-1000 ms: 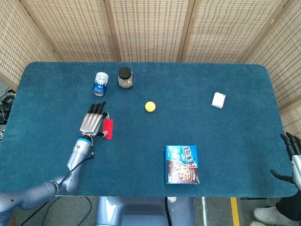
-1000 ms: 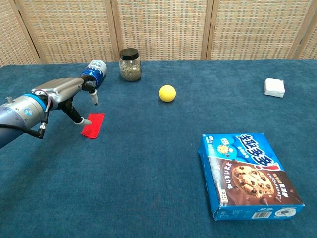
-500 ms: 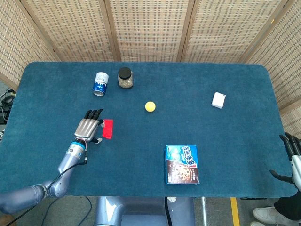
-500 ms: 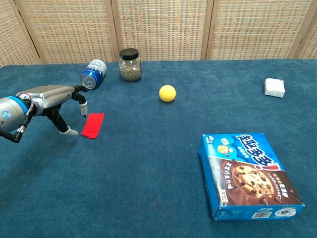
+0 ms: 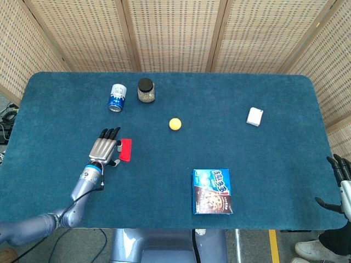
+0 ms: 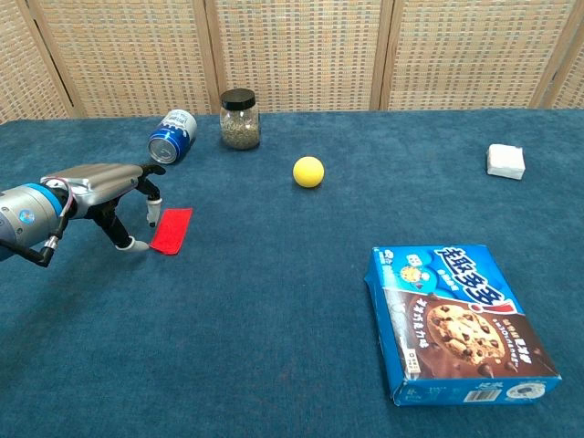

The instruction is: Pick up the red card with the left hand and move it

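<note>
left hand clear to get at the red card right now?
Probably yes. The left hand sits right beside the red card, fingers at its edge, nothing between them; the card lies flat on the table.

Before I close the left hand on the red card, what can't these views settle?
- Left hand fingertip contact with red card: too small in both views.
- Right hand: cut off by head view's edge, absent from chest view.
- Can label: too small.

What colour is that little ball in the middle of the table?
The ball is plain yellow, seen best in the chest view.
</note>
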